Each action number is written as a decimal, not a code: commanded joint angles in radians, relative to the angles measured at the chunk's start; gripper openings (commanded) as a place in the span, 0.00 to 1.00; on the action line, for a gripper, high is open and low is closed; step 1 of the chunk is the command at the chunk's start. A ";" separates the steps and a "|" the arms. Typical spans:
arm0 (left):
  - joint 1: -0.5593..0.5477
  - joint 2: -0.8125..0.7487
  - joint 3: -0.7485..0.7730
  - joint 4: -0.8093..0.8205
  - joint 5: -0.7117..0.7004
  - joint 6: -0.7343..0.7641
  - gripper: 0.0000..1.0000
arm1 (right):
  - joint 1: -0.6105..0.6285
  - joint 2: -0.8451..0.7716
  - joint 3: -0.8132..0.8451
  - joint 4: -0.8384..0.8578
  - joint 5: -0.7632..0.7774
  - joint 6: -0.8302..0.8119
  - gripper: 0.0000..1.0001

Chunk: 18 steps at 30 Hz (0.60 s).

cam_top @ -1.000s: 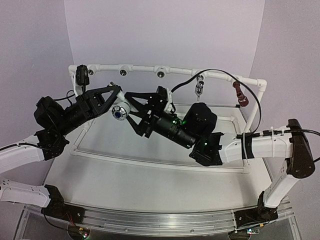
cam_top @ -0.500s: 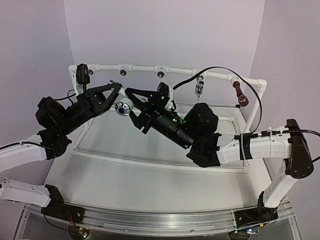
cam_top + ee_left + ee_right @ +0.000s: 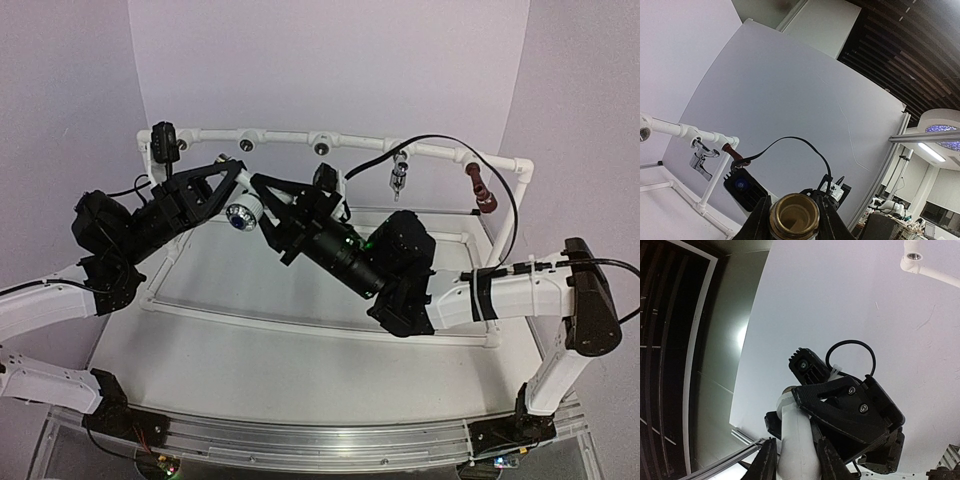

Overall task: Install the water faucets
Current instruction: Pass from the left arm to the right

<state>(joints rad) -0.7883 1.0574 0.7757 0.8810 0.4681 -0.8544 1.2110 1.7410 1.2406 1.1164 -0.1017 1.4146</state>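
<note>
1. The white faucet (image 3: 240, 215) is in the air over the far left part of the table (image 3: 300, 350), held between the two arms just below the top rail of the frame (image 3: 280, 137).
2. The left gripper (image 3: 232, 200) is clamped on it. In the left wrist view its brass threaded end (image 3: 794, 215) sits tight between the two fingers, open mouth toward the camera.
3. The right gripper (image 3: 262, 212) comes in from the right and also grips it. In the right wrist view the white body (image 3: 797, 440) fills the gap between the fingers, and the left gripper (image 3: 850, 405) is just beyond.
4. The silver faucet (image 3: 398, 178) hangs from the top rail toward the far right.
5. The red-brown faucet (image 3: 483, 190) hangs near the far right corner, beside the frame's end post.
6. Three sockets (image 3: 320, 147) on the left and middle of the rail have bare holes.
</note>
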 commanded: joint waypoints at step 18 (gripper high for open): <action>0.003 -0.036 0.031 -0.128 0.024 0.034 0.35 | 0.010 -0.044 -0.034 0.030 -0.070 -0.141 0.00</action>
<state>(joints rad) -0.7851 1.0591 0.7834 0.8679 0.5318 -0.8335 1.2121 1.7451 1.2388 1.1318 -0.1564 1.3785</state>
